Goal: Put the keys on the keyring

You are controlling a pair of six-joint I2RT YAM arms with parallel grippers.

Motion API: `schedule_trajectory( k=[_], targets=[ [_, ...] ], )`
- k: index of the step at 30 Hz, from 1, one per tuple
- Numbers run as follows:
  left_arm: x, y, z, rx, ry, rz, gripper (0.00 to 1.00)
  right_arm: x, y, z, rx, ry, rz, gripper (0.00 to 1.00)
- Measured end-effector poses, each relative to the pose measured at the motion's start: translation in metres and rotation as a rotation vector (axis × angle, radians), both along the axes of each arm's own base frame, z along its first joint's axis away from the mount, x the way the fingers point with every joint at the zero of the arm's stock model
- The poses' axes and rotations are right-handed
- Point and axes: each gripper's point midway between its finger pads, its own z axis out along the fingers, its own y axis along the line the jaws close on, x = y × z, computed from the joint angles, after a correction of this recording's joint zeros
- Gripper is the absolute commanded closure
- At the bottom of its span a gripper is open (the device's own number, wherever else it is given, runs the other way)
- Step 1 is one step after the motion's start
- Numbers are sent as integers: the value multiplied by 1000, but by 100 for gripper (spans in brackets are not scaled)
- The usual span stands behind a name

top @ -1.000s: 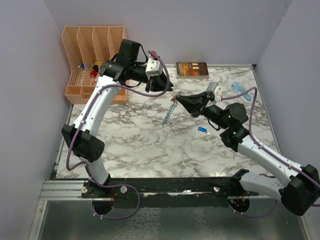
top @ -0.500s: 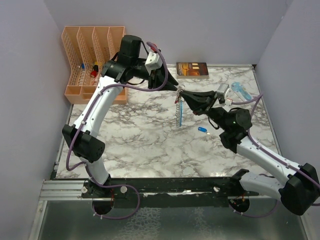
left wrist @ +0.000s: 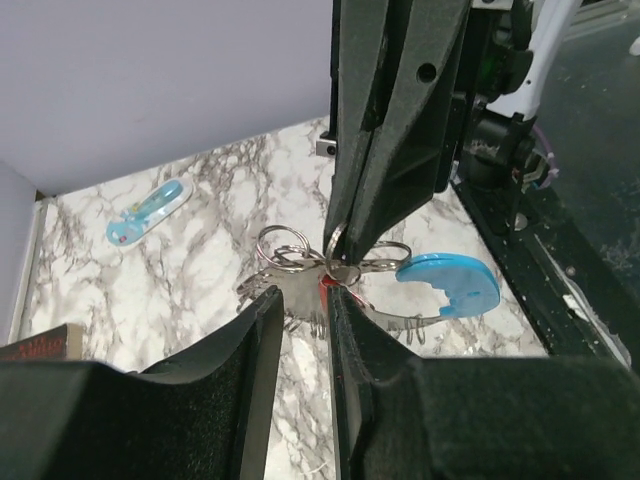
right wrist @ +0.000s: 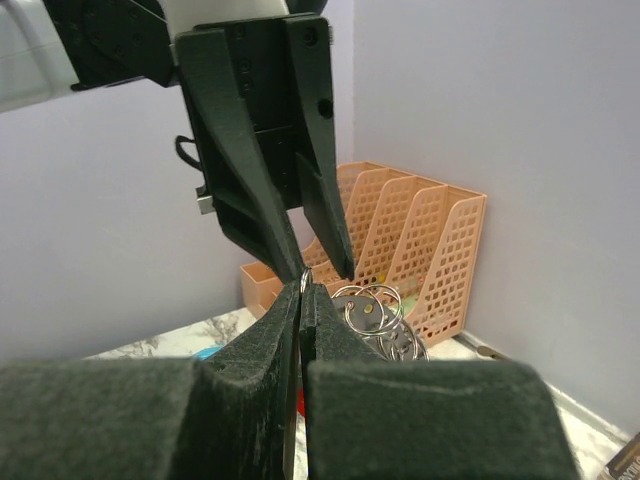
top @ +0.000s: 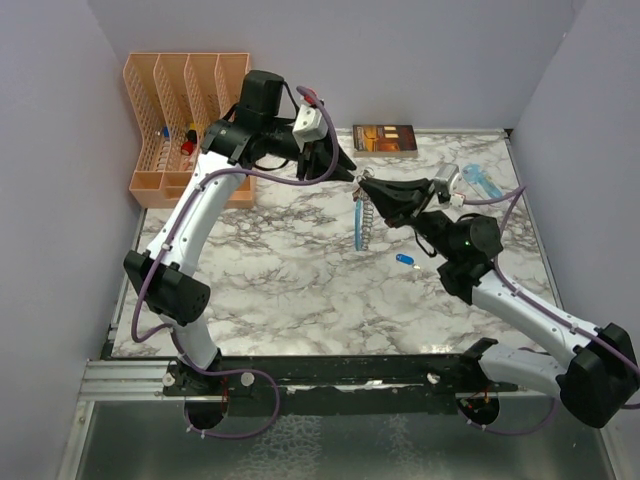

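My right gripper (top: 362, 180) is shut on a small ring of the keyring (top: 367, 213) and holds it in the air. The chain and light-blue strap (top: 357, 231) hang below it. My left gripper (top: 350, 173) meets it tip to tip, jaws a narrow way apart, with that ring at the tip of one. In the left wrist view, the rings (left wrist: 283, 243) and a red key tag (left wrist: 324, 284) sit just past the left gripper (left wrist: 302, 298). In the right wrist view, the rings (right wrist: 368, 308) show beside the right gripper (right wrist: 303, 288). A dark blue key (top: 404, 259) lies on the marble.
An orange file organiser (top: 185, 110) stands at the back left. A brown book (top: 384, 138) lies at the back wall. A pale-blue see-through object (top: 480, 181) lies at the back right. Grey walls close in both sides.
The right gripper has lifted the keyring up a little, and the left gripper has risen with it. The hanging chain and strap now dangle straight down.
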Motion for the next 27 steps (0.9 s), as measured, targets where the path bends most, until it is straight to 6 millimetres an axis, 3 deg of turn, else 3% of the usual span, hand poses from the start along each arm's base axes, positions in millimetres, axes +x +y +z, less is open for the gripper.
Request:
schedule_trajectory(
  k=[5,11,16,22,27],
  targets=[
    [2,5,-16,53,-44,35,70,5,0,2,-14,38,-17,99],
    [-2,6,-39,104,-35,30,44,7,1,4,-26,56,-17,99],
    [-4,2,-45,123,-44,28,38,7,1,2,-33,65,-16,99],
    [-6,-2,-45,127,-49,26,38,8,2,-1,-41,76,-16,99],
    [-6,-6,-44,133,-48,33,58,8,2,-2,-43,83,-15,99]
  ],
)
